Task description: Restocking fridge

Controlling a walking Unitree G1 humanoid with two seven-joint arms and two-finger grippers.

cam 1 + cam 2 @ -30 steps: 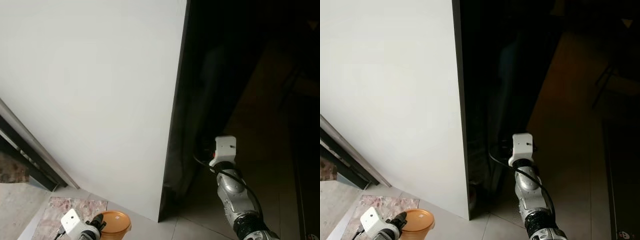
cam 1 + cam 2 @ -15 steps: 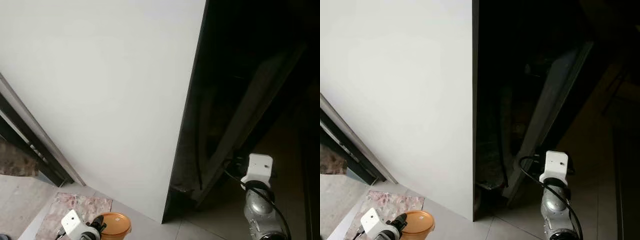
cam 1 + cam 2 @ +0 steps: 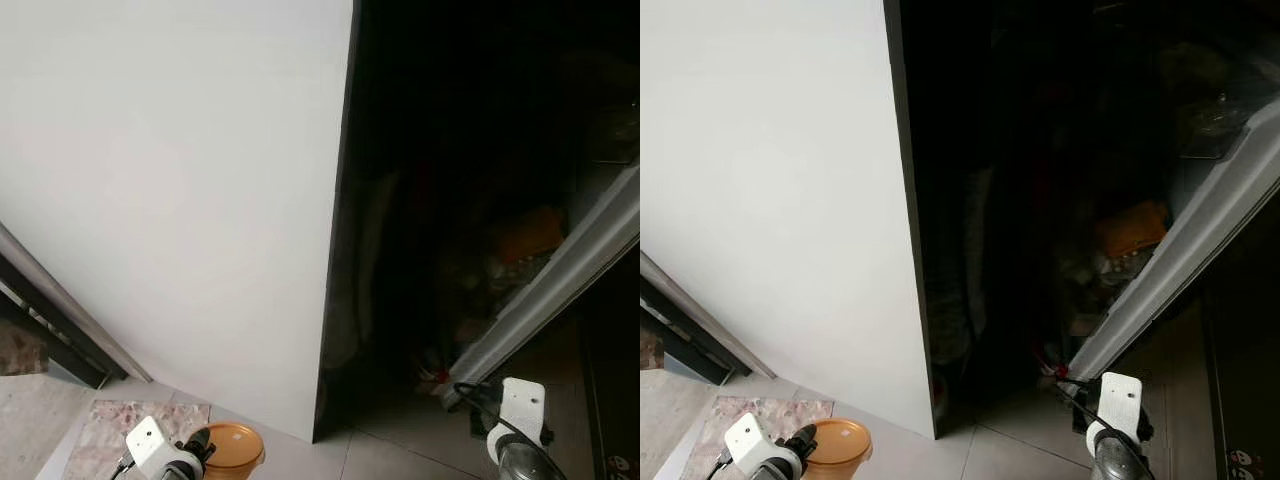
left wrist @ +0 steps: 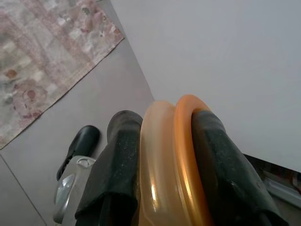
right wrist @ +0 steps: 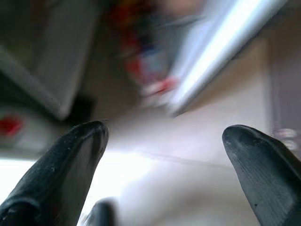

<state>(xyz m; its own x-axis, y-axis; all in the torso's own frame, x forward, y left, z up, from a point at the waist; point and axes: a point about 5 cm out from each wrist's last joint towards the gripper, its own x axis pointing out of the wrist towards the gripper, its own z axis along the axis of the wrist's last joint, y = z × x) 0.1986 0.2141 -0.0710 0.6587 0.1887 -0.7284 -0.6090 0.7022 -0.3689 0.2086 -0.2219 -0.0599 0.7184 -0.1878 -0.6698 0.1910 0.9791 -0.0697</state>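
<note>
The fridge has a white side panel [image 3: 180, 200] and its grey-edged door [image 3: 565, 285] stands swung open on the right. The dark inside shows packed food, among it an orange pack [image 3: 528, 232]. My left gripper [image 4: 164, 125] hangs low at the left, shut on a round orange lidded container [image 4: 176, 155], also seen from above as the orange container [image 3: 232, 445]. My right gripper [image 5: 164, 136] is open with nothing between its fingers, low by the bottom of the open door; its wrist [image 3: 520, 408] is at the lower right.
A patterned rug [image 3: 105, 440] lies on the tiled floor at the lower left, next to a dark sliding-door rail [image 3: 50, 340]. Grey floor tiles [image 3: 400, 455] run in front of the fridge.
The fridge door has swung further open to the right, showing the food inside. My right arm has dropped lower and to the right. The left gripper keeps the orange container.
</note>
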